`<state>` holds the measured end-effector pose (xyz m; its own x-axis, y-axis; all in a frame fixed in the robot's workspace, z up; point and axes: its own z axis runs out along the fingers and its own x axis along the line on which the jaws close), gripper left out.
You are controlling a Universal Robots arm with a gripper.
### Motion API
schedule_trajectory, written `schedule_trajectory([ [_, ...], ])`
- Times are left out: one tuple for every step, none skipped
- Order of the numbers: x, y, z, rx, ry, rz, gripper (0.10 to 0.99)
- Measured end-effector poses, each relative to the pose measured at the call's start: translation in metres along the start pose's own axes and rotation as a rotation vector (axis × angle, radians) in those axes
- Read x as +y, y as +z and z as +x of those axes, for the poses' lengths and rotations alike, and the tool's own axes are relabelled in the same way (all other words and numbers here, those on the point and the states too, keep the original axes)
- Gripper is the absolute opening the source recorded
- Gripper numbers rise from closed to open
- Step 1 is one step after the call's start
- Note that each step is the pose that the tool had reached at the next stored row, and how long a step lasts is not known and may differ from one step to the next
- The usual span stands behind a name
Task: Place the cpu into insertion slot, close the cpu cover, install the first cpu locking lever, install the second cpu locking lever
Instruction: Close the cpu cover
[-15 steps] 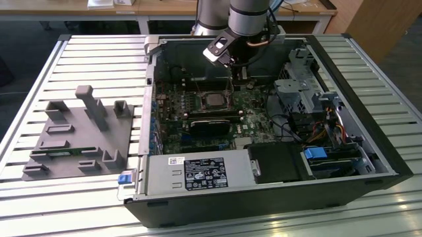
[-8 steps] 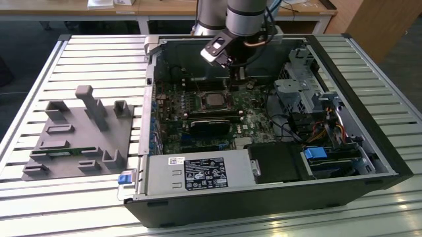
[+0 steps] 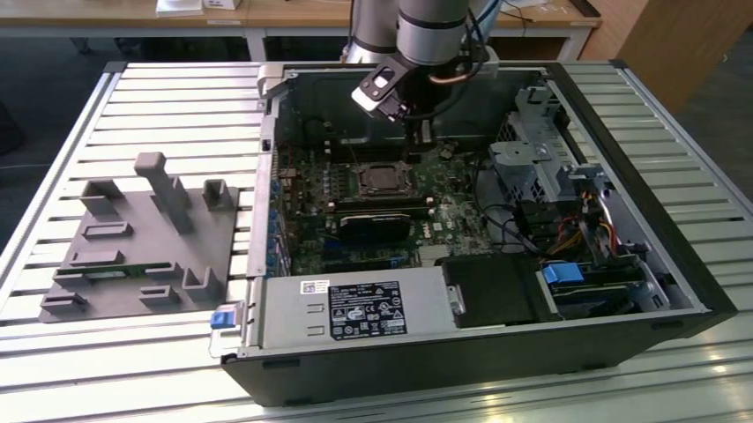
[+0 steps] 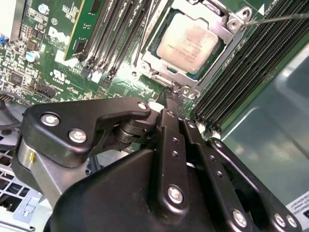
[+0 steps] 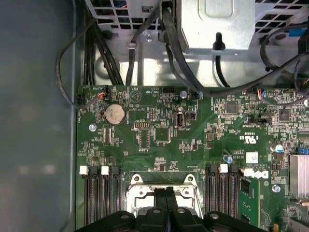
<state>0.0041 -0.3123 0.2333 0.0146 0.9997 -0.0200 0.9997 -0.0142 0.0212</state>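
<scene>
The cpu [image 4: 190, 43] lies flat in the insertion slot [image 3: 382, 179] on the green motherboard, its pale metal face up. The silvery cpu cover [image 4: 227, 37] lies down around the chip like a frame. A thin wire locking lever [image 4: 277, 19] runs out from one corner of the socket. My gripper [image 4: 173, 93] is shut, its two black fingers pressed together with nothing visible between them. Its tips hover just beside the socket's edge, by the cover's hinge end. In the first wrist view the gripper [image 5: 166, 191] stands over the socket's metal frame [image 5: 140, 193]. In the exterior view the gripper [image 3: 414, 141] hangs just behind the socket.
The motherboard sits inside an open computer case [image 3: 659, 264]. Memory slots [image 4: 251, 72] flank the socket. A black heatsink block [image 3: 374, 225] lies in front of it, a power supply [image 3: 353, 310] nearer still. Drive cage and cables [image 3: 553, 176] fill the exterior view's right. A grey fixture [image 3: 141, 229] stands on the exterior view's left.
</scene>
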Motion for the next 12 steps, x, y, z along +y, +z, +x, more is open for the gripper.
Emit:
schedule_trajectory([
  [-0.0005, 0.0011, 0.0000, -0.0001, 0.000, 0.000, 0.106],
  [-0.0008, 0.0028, 0.0000, -0.0001, 0.000, 0.000, 0.106],
  [-0.0010, 0.0046, 0.0000, -0.0002, 0.000, 0.000, 0.106],
  [-0.0013, 0.0064, 0.0001, -0.0002, 0.000, 0.000, 0.106],
  [-0.0019, 0.0081, 0.0001, -0.0003, 0.000, 0.000, 0.106],
  [-0.0031, 0.0097, 0.0001, -0.0002, 0.000, 0.000, 0.106],
  [-0.0045, 0.0110, 0.0001, -0.0002, 0.000, 0.000, 0.106],
  [-0.0064, 0.0123, 0.0001, -0.0002, 0.000, 0.000, 0.106],
  [-0.0082, 0.0132, 0.0001, -0.0002, 0.000, 0.000, 0.106],
  [-0.0098, 0.0139, 0.0001, -0.0002, 0.000, 0.000, 0.106],
  [-0.0111, 0.0146, 0.0001, -0.0002, 0.000, 0.000, 0.106],
  [-0.0120, 0.0149, 0.0001, -0.0002, 0.000, 0.000, 0.106],
])
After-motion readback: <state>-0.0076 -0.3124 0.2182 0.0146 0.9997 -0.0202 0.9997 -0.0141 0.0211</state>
